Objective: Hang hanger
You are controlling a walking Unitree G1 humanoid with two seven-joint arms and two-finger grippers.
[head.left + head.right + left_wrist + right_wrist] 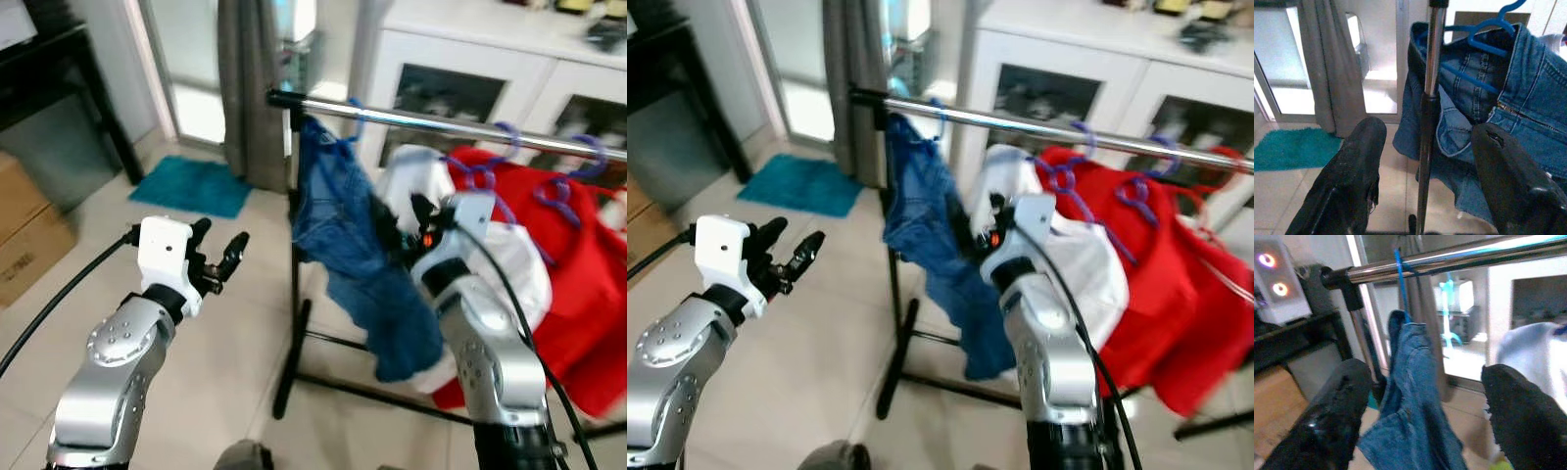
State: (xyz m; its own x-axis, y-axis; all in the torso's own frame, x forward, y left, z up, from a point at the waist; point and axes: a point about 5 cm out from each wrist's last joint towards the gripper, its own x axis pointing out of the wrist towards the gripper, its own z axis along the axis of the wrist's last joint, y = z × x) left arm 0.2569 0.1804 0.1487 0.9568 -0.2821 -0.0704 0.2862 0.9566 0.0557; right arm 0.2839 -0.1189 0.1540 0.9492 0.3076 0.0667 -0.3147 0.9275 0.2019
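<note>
A chrome rail on a black stand carries blue jeans on a blue hanger, whose hook sits over the rail's left end. Beside them hang a white garment and a red one on purple hangers. My right gripper is raised just right of the jeans, below the rail. It is open with nothing between its fingers. My left gripper stands open and empty left of the stand, facing its upright pole.
The stand's black foot runs along the tiled floor below the jeans. A grey curtain and a teal mat lie behind, cardboard boxes at the left, and a white cabinet behind the rail.
</note>
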